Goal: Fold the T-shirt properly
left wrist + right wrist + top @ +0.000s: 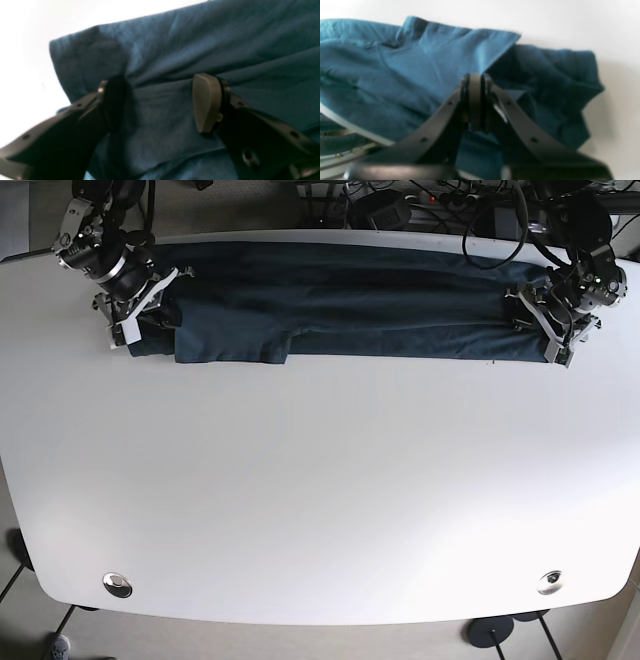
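A dark blue T-shirt (pixel 340 310) lies stretched in a long band along the far edge of the white table (pixel 320 500). My left gripper (pixel 553 332) is at the shirt's right end. In the left wrist view the gripper (pixel 160 105) is open, its fingers (pixel 207 102) resting on wrinkled cloth (pixel 225 37) that spans the gap. My right gripper (pixel 130 330) is at the shirt's left end. In the right wrist view the gripper (pixel 475 85) is shut, pinching the edge of a folded flap (pixel 432 57) of the shirt.
Cables and equipment (pixel 420 200) crowd the space behind the table's far edge. Two round metal caps (pixel 117 583) (pixel 549 581) sit near the table's front corners. The floor shows at the lower left (pixel 15 570).
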### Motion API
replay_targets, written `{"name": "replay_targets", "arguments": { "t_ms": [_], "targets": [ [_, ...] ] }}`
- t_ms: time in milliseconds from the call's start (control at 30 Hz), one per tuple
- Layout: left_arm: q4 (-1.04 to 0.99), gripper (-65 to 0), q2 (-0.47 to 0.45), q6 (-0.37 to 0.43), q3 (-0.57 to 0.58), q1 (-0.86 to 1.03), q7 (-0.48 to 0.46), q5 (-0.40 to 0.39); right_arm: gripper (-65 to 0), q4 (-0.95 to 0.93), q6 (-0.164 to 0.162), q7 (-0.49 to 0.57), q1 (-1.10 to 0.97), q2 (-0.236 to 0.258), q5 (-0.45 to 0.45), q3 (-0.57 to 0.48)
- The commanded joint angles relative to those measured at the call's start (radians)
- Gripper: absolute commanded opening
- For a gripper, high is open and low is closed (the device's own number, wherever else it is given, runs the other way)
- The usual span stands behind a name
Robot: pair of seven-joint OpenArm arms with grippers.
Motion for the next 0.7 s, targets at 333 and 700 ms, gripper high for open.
{"name": "replay_targets", "arguments": {
  "t_ms": [333, 700],
  "targets": [
    [0.001, -26.7, -0.016, 0.003, -0.005, 0.002, 0.025, 0.031, -63.1, 0.019, 0.046, 0.017, -0.094, -0.031, 0.011, 0.110],
    [0.302, -26.7, 0.015, 0.002, -0.008, 0.002, 0.027, 0.023, -24.4, 0.091, 0.066, 0.014, -0.068, -0.008, 0.064, 0.092]
  ]
}}
